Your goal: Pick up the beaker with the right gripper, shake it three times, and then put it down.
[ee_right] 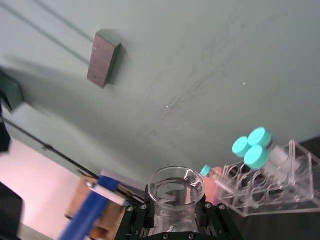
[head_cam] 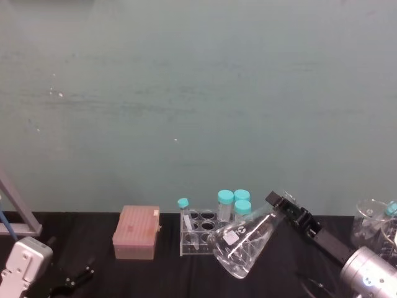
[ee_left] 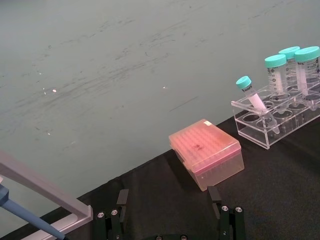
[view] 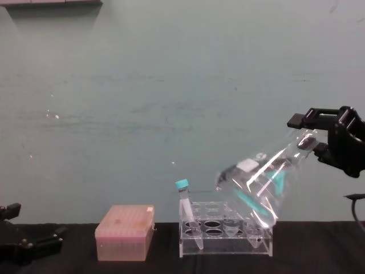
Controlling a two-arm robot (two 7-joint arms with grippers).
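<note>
**Operator:** Report the beaker (view: 256,185) and its contents.

**Technician:** Clear glass conical flask with white printed marks and a white label patch on the wall. Whether the body holds any liquid, and to what level, cannot be read. The right wrist view looks into the open, flared mouth.

**Operator:** Position and axis?

**Technician:** It is held in the air, clear of the black desk (view: 165,265). In the chest view it is in front of and above the tube rack (view: 225,231). The long axis is tilted steeply, with the neck up and toward the robot's right and the wide base down and toward the left.

**Operator:** End effector status?

**Technician:** The right end effector (view: 311,137) is closed on the beaker's neck, one flat jaw on each side. The left end effector (ee_left: 170,210) is low at the desk's left, with its fingers apart and nothing between them.

**Operator:** Other containers?

**Technician:** The clear rack holds three large teal-capped tubes (head_cam: 234,202) at its right end. One small teal-capped tube (view: 185,211) leans at the left end, and the other wells visible are open. A closed pink box (view: 125,231) stands to the left of the rack, apart from it. More clear glassware (head_cam: 372,226) stands at the desk's far right.
</note>
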